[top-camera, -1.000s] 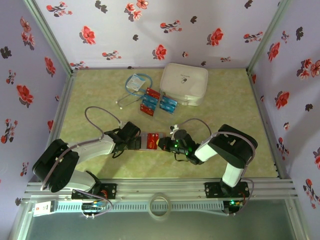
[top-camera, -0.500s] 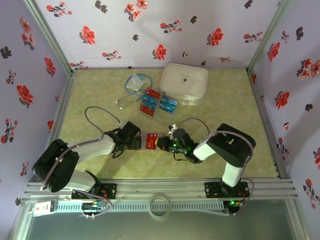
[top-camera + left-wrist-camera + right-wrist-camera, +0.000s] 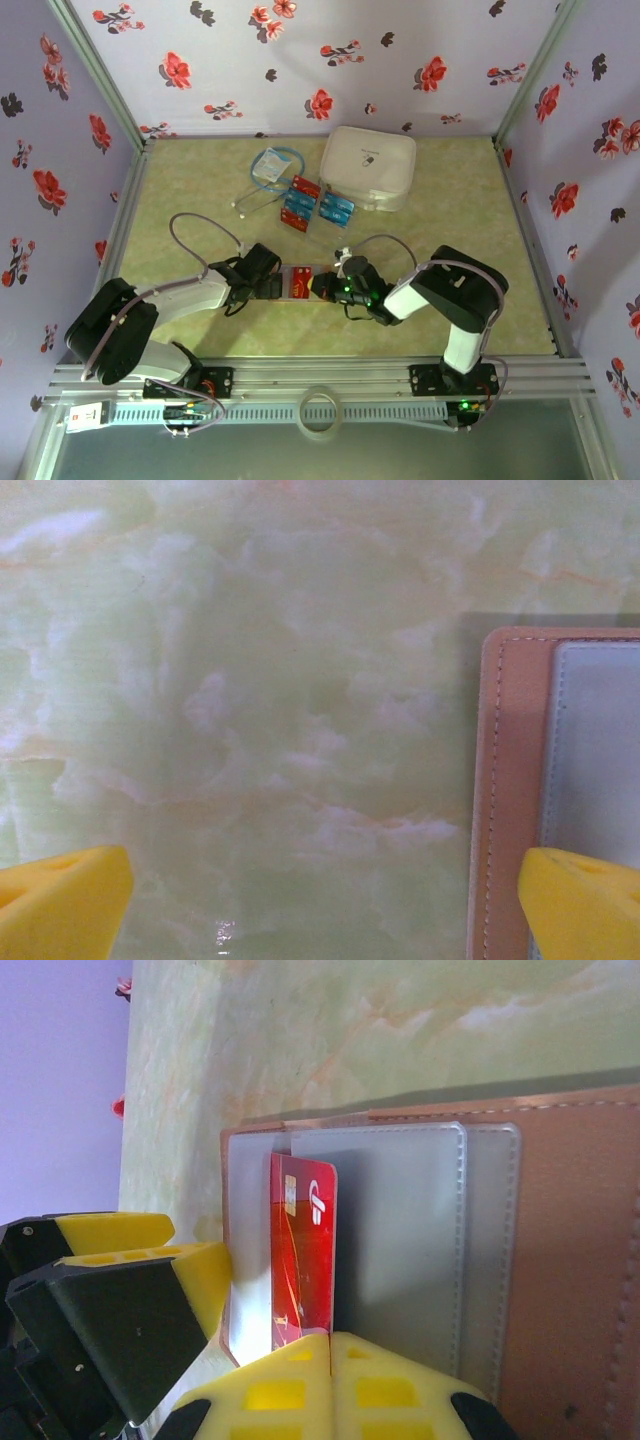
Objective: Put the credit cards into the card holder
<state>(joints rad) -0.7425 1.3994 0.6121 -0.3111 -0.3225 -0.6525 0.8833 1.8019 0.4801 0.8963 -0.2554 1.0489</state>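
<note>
The holder [image 3: 510,780] runs off the right and bottom edges of the left wrist view. The red card [image 3: 303,1250] has its near end hidden behind the right pincer [image 3: 330,1365]. From above, print on the loose cards [image 3: 312,205] is too small to read.

card holder [image 3: 570,1260]: matt stitched tan leather-look | red card [image 3: 303,1250]: glossy plastic | table [image 3: 250,730]: glossy marble-look

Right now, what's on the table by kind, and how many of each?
Card holder: 1
Red card in the holder: 1
Loose red and blue cards: at least 4; they overlap, so the exact count is unclear
White zip case: 1
Blue and white packet with a cable: 1
Total: at least 8
</note>
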